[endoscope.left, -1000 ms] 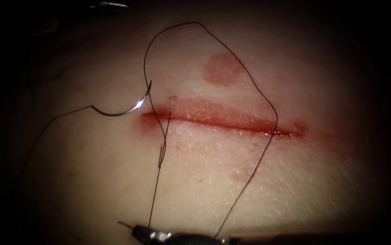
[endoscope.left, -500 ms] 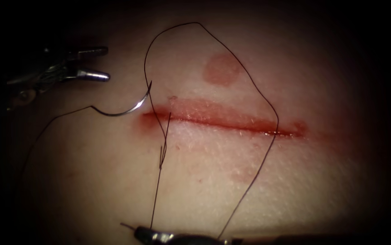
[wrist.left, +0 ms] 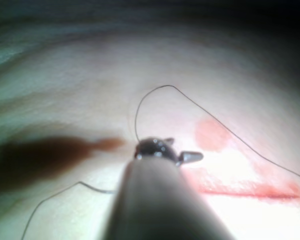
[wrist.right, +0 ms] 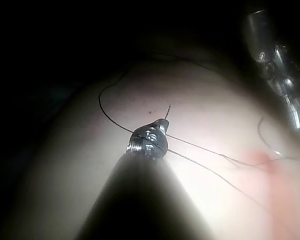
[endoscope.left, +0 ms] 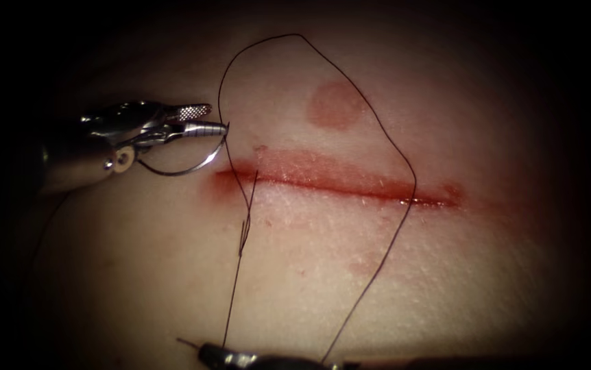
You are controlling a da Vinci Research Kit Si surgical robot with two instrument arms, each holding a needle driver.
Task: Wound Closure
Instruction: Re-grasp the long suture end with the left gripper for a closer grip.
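My left gripper (endoscope.left: 214,119), only its tip in view at the top edge 1.0 s ago, now sits jaws apart at the needle (endoscope.left: 184,168) tip; my right gripper (endoscope.left: 240,358) stays clamped on the thread (endoscope.left: 235,284)

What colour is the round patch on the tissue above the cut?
The round patch is pinkish red, paler than the cut; the endoscope view shows it best.

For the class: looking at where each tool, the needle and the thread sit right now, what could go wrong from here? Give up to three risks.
1. The left tool has open jaws at the tip end of the needle, which lies loose on the tissue left of the cut; a poor grab could flick it away.
2. The right tool is shut on the thread; a tug could strain the stitch.
3. The slack loop might snag the left tool.
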